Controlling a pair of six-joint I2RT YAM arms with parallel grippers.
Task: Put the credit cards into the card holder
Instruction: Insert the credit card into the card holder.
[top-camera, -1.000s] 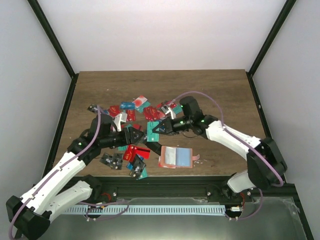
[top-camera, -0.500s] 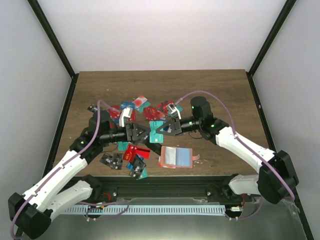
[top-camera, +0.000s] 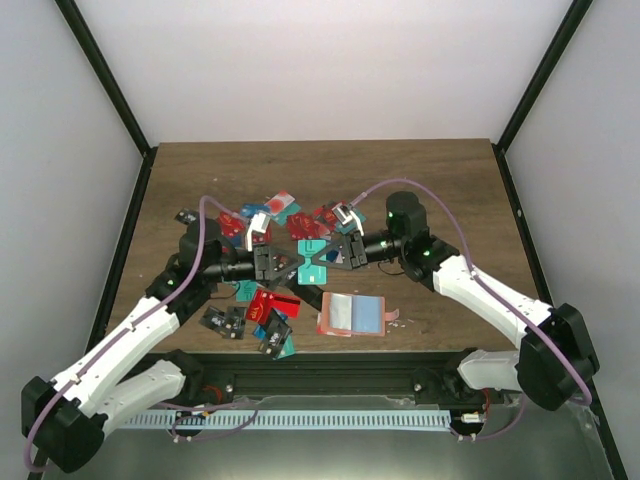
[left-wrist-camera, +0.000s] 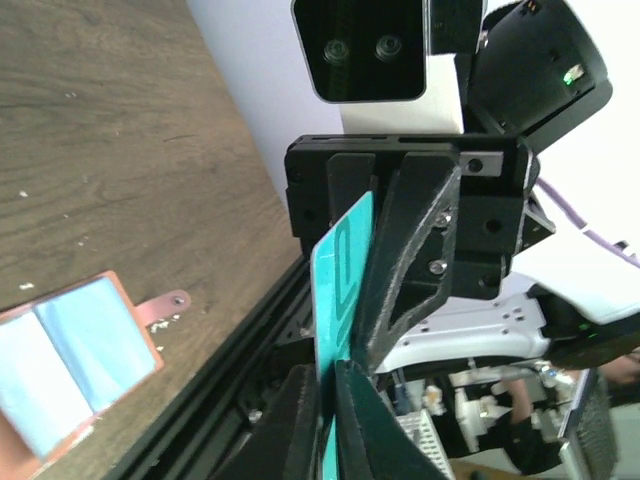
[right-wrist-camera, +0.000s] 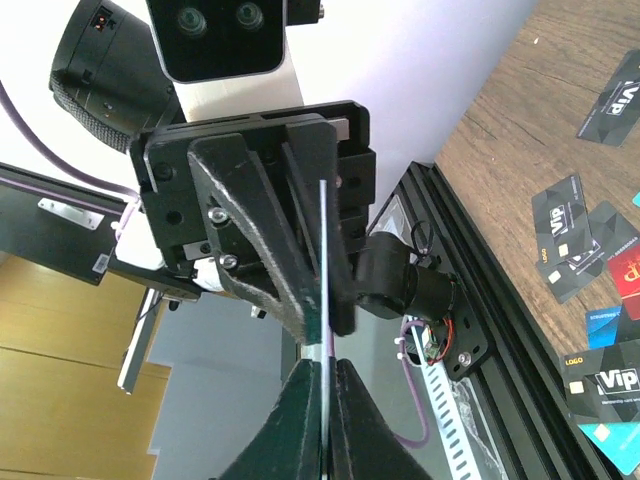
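A teal credit card (top-camera: 312, 270) hangs in the air over the table, gripped from both sides. My left gripper (top-camera: 287, 268) is shut on its left end and my right gripper (top-camera: 334, 259) is shut on its right end. In the left wrist view the teal card (left-wrist-camera: 341, 275) stands between my left gripper's (left-wrist-camera: 329, 405) fingers, with the right gripper's fingers (left-wrist-camera: 410, 240) beyond. In the right wrist view the card (right-wrist-camera: 323, 262) shows edge-on. The tan card holder (top-camera: 352, 313) lies open, its pale blue inside up, below the grippers. More credit cards (top-camera: 262, 217) lie scattered behind.
Several red, black and teal cards (top-camera: 262, 320) lie near the front left edge, beside the black rail (top-camera: 330, 362). Black cards (right-wrist-camera: 566, 232) show on the wood in the right wrist view. Bare brown table (top-camera: 320, 165) extends to the back.
My left gripper has reached right to the teal card held by the right gripper and closed on it. The right gripper rose a little and stayed shut.
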